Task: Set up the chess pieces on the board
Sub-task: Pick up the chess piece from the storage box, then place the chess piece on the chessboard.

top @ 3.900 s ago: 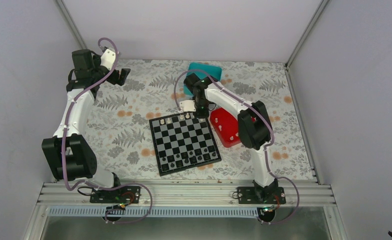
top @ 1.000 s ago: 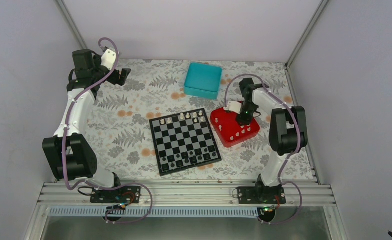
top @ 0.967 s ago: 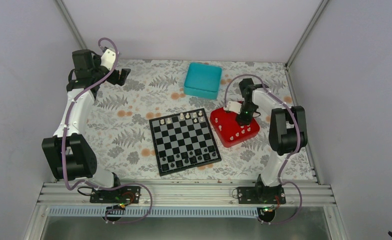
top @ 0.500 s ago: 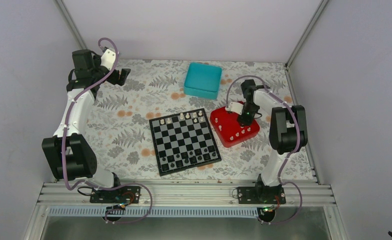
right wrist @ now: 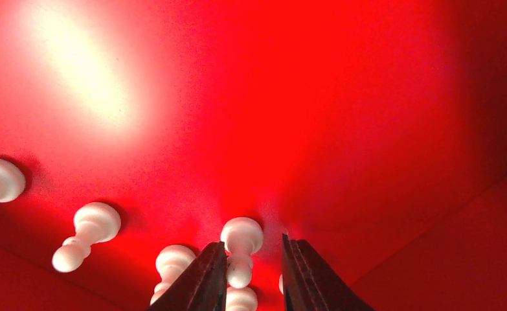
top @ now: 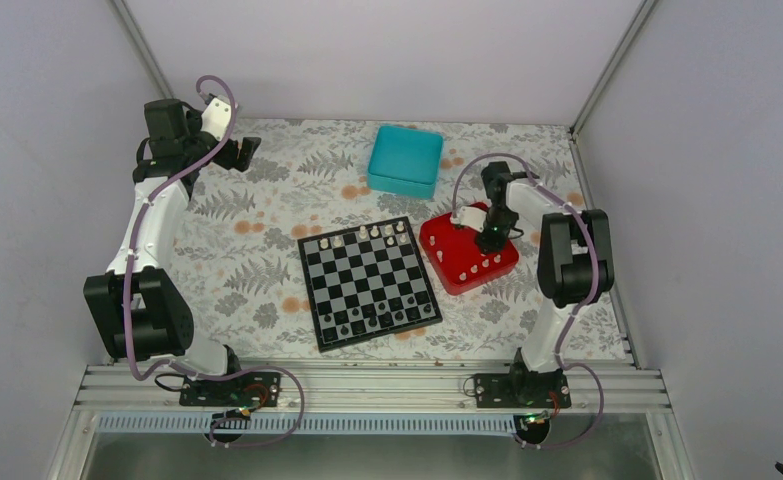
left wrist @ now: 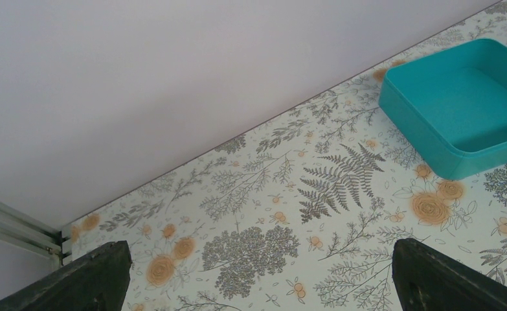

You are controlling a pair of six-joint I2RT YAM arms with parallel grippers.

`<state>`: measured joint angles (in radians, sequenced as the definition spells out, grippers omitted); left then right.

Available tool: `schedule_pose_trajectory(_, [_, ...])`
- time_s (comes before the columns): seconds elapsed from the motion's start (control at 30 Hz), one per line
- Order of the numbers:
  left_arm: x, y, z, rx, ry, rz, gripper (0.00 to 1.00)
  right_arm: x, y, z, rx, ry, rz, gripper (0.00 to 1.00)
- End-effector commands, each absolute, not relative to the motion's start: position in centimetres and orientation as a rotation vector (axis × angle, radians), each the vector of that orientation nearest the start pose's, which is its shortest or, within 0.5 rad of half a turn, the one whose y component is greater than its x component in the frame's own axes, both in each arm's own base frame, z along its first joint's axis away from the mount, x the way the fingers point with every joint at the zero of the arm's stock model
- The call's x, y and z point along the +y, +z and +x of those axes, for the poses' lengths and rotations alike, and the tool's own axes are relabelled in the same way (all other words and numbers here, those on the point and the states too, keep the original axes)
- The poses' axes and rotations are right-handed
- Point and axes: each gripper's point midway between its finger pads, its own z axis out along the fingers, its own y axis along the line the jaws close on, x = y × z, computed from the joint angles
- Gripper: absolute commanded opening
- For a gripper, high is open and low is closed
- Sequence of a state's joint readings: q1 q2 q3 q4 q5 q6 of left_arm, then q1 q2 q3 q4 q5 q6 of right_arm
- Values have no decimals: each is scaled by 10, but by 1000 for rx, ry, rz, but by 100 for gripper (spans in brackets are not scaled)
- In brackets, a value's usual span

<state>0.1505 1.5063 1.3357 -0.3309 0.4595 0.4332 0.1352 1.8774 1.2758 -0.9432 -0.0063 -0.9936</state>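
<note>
My right gripper (top: 486, 243) reaches down into the red tray (top: 441, 250). In the right wrist view its fingers straddle one white pawn (right wrist: 241, 234) standing on the tray floor. The right gripper (right wrist: 252, 249) is open by a narrow gap: its left finger touches the pawn, its right finger stands just apart. More white chess pieces (right wrist: 85, 232) stand beside it in the tray (top: 475, 267). The board (top: 369, 283) carries several white pieces (top: 363, 233) on its far row and dark pieces (top: 382, 318) on its near rows. My left gripper (top: 247, 152) is open and empty, held far back left over the mat (left wrist: 263, 259).
A teal box (top: 405, 160) stands behind the board, seen empty in the left wrist view (left wrist: 471, 110). The red tray's raised walls (right wrist: 445, 246) rise close to my right fingers. The floral mat (top: 257, 260) covers the table.
The right gripper has moved from the board's far edge to the red tray, lowered over the pawn, and its fingers have opened around it. The left arm has not moved.
</note>
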Motion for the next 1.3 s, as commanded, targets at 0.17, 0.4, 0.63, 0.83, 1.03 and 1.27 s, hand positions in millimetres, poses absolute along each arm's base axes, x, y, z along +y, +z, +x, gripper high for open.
schedule_pose_trajectory(0.17, [-6,292,461,1922,-108,557,100,45,26,337,2666,17,-1660,16])
schedule_pose_trajectory(0.4, [-5,292,462,1920,-105,557,100,54,64,348,2614,-26,-1663,6])
schedule_pose_trajectory(0.63, [-6,294,461,1917,-108,557,100,108,137,365,2411,-147,-1765,6])
schedule_pose_trajectory(0.83, [-7,295,461,1916,-112,559,100,199,174,369,2123,-195,-1941,7])
schedule_pose_trajectory(1.03, [-8,296,460,1912,-118,562,100,264,156,363,1961,-191,-2119,8])
schedule_pose_trajectory(1.27, [-9,298,459,1906,-122,564,100,302,109,349,1901,-124,-2268,9])
